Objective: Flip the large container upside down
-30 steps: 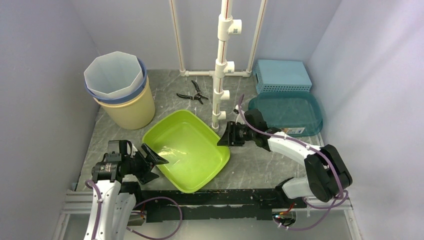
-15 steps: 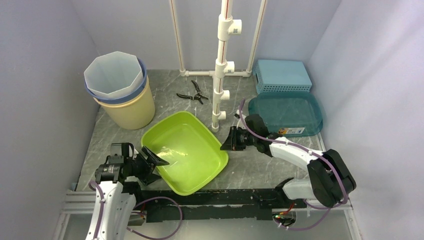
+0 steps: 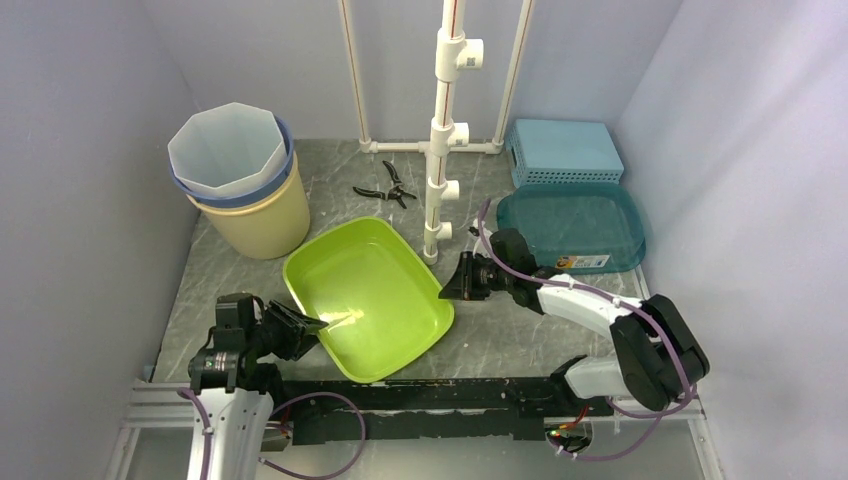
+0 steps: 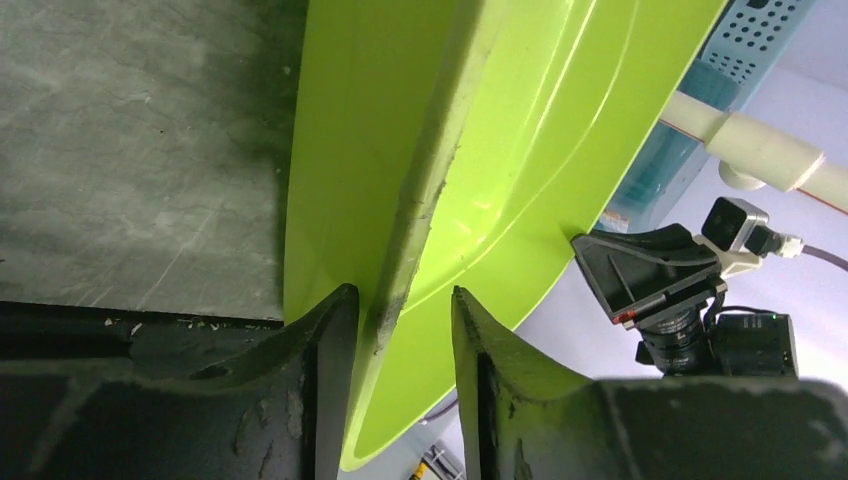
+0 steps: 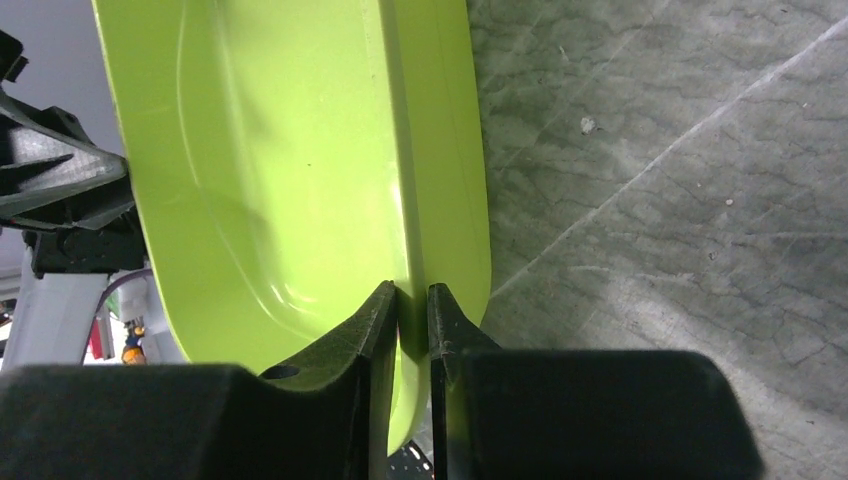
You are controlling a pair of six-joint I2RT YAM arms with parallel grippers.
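The large container is a lime green tub, open side up on the grey table between my two arms. My left gripper straddles its near-left rim. In the left wrist view the rim passes between the jaws of my left gripper: one finger touches the rim's outer side, and a gap shows at the inner finger. My right gripper is at the tub's right rim. In the right wrist view the jaws of my right gripper are pressed on both sides of the green wall.
A beige bucket with a white liner stands at the back left. Black pliers lie behind the tub, beside a white pipe post. A teal tray and a light blue basket sit at the back right.
My right gripper moved in and closed on the tub's right rim. My left gripper's jaws narrowed around the near-left rim. The tub stayed in about the same place.
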